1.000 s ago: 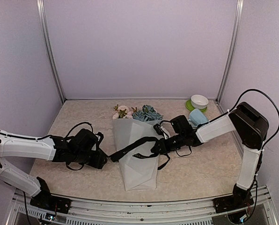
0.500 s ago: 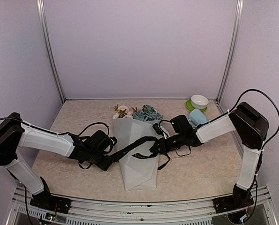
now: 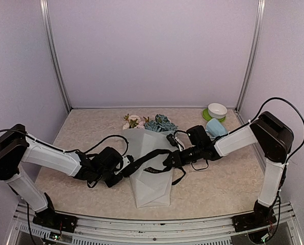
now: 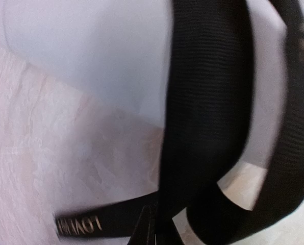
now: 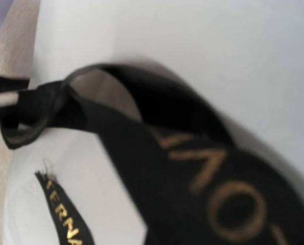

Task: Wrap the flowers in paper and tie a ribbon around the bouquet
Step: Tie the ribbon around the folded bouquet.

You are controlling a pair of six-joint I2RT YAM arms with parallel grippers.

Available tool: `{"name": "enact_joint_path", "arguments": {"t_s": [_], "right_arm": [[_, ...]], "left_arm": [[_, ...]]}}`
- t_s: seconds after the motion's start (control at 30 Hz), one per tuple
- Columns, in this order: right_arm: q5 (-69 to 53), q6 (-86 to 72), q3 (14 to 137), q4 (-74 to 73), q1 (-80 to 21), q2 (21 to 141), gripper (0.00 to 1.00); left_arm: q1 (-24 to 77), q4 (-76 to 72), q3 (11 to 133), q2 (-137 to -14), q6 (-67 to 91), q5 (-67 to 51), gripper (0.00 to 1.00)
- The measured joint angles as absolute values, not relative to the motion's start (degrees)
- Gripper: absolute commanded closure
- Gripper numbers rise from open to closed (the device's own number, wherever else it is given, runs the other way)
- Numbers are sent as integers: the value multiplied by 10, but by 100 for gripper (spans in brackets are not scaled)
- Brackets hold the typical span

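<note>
Jaws: right gripper [image 3: 169, 160] pinching one ribbon [image 3: 145, 159], left gripper [image 3: 123, 166] unclear; one bouquet [image 3: 151, 187].

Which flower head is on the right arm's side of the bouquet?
The blue hydrangea head; the pale pink roses lie beside it, further left.

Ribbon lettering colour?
Gold, on the black ribbon; clearest in the right wrist view.
</note>
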State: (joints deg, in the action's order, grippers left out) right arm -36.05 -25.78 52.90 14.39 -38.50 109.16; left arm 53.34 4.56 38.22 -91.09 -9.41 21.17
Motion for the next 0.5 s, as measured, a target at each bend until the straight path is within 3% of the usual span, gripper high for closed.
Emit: {"name": "enact_joint_path", "arguments": {"t_s": [0.3, 0.5], "right_arm": [[-360, -258, 524, 147, -385, 1091, 100], [-372, -240, 525, 122, -382, 1083, 100]], "left_arm": [[510, 62, 381, -867, -93, 192, 100], [439, 82, 392, -841, -31, 205, 100]]}}
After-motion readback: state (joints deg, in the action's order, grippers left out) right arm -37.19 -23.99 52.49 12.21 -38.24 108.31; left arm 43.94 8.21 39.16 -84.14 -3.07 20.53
